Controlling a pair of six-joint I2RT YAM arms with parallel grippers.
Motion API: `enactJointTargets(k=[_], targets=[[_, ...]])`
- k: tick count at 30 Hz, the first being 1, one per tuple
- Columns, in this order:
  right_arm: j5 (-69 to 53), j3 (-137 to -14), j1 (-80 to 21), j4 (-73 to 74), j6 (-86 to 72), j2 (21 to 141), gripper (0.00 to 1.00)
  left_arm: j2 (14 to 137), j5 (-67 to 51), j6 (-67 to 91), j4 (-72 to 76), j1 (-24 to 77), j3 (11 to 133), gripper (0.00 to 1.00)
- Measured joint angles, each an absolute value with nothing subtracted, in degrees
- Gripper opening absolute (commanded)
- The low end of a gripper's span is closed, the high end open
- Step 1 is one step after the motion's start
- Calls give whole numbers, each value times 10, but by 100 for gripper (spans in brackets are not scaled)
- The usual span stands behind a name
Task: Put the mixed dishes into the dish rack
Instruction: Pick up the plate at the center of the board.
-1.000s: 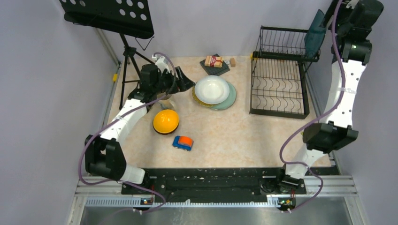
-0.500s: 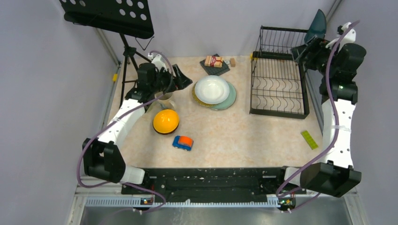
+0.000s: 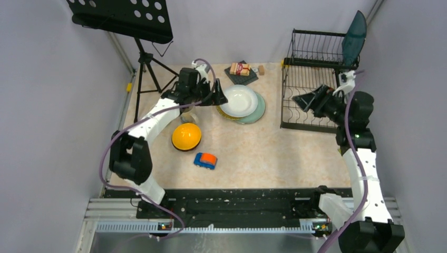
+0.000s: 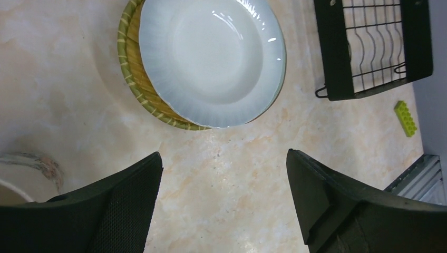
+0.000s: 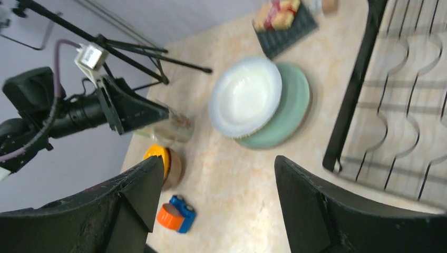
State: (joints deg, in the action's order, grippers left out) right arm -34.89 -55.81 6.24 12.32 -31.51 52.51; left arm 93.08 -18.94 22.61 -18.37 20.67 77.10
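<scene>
Rack (image 3: 285, 97) stands at the table's (image 3: 274, 153) far right, with the teal plate (image 3: 353, 31) on edge in its raised back tier. The plate stack (image 3: 240, 103) lies left of it, the bowl (image 3: 186, 136) farther left. Both sets of jaws gape empty: left gripper (image 4: 222, 158) beside the stack, right gripper (image 5: 217, 163) over the rack's base.

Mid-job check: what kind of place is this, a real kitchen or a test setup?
Likely a lab test cell, not a kitchen: plain grey walls box in the table, a perforated music stand stands at its corner, a toy car sits by the orange-yellow bowl.
</scene>
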Motion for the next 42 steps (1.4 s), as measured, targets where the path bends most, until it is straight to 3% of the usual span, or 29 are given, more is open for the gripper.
enactJointTargets(k=[6,30,42], targets=[[-343,-465,57,148,-350,534,73,1019,-185,212,-215,208,827,85],[-334,-489,57,176,-341,594,66,1152,-178,249,-173,209,870,56],[-328,-489,57,180,-342,609,66,1161,-156,276,-113,208,870,53]])
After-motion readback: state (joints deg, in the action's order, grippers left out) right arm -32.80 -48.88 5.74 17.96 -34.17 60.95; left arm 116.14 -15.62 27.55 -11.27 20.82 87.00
